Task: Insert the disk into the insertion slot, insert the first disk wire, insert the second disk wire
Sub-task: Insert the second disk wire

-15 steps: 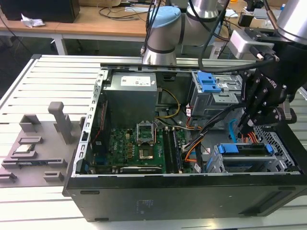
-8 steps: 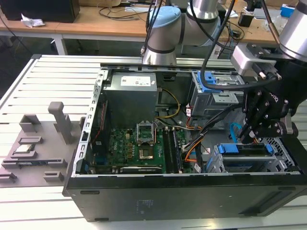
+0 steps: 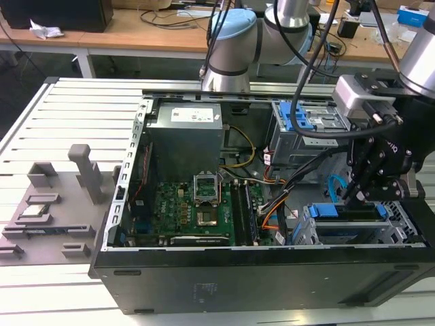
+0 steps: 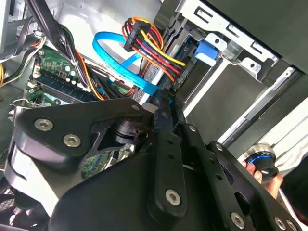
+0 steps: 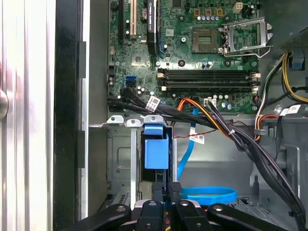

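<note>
Disk [image 3: 346,212] just below tool [image 3: 358,197]

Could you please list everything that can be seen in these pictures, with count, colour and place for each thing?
computer case: one, black, open, lying on the slatted table.
table: one, light grey, under the case.
motherboard: one, green, on the case floor.
power supply: one, grey, at the case's far side.
drive cage: one, grey with blue latches, far corner toward the exterior view's right.
disk: one, in a blue carrier, in the near bay toward the exterior view's right.
second disk wire: one, light blue, looped beside the bay.
multicoloured wire bundle: one, red, yellow, orange and black, reaching toward the bay.
grey fixtures: several, on the table toward the exterior view's left.
gripper: one, black, just above the disk.
</note>
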